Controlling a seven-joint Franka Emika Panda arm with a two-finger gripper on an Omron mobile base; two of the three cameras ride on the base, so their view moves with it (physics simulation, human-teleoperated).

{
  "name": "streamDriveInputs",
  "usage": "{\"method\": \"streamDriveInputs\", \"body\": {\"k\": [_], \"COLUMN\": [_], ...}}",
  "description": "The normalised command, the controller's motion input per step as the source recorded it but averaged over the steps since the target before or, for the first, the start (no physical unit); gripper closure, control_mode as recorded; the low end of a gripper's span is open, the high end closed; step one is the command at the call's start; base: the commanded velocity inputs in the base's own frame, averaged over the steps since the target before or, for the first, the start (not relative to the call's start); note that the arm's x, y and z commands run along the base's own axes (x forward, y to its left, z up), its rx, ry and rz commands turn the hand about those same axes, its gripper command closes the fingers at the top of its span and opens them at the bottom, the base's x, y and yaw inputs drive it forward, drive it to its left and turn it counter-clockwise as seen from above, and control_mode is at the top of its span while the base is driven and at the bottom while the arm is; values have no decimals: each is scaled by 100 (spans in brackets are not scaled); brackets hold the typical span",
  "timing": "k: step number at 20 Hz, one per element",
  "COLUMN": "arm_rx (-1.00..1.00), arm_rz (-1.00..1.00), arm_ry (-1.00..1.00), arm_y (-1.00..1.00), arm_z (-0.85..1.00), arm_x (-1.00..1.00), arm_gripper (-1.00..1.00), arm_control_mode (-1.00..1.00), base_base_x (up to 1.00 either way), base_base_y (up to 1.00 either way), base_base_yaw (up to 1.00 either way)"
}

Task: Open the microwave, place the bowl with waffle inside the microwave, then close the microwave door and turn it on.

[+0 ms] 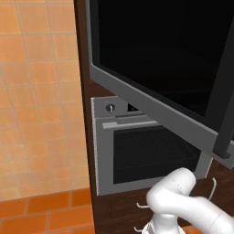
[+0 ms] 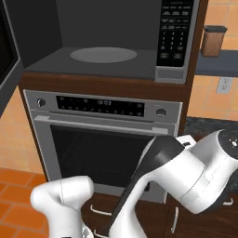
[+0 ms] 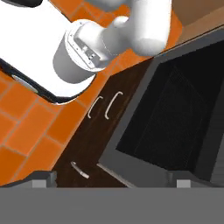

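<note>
Swinging wide already, the door (image 1: 155, 59) stands open at the left of the microwave (image 2: 111, 42); it's stiff, hinged and heavy, so take its bar handle (image 1: 226, 96). Your arm folds low before the oven (image 2: 107, 139), tool (image 3: 112, 177) spread open, empty, aimed downward.

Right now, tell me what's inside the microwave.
The microwave stands open; inside lies just its round grey turntable on the dark floor. The swung-out microwave door covers the cavity's left edge.
</note>
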Motion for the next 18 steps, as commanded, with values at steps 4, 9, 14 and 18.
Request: {"method": "streamDriveInputs", "body": {"k": [4, 9, 14, 18], "arm_rx": [23, 9, 1, 0], "arm_rz": [-21, -10, -4, -3], "arm_ry": [0, -5, -11, -10], "arm_y": [-66, -46, -47, -46], "arm_z": [-20, -60, -53, -40], "arm_x": [92, 82, 76, 75], "arm_gripper": [-100, -100, -100, -100], "arm_control_mode": [-100, -100, -100, -100], "base_base_x": [0, 0, 0, 0], "base_base_y": [0, 0, 0, 0], "base_base_yaw": [0, 0, 0, 0]}}
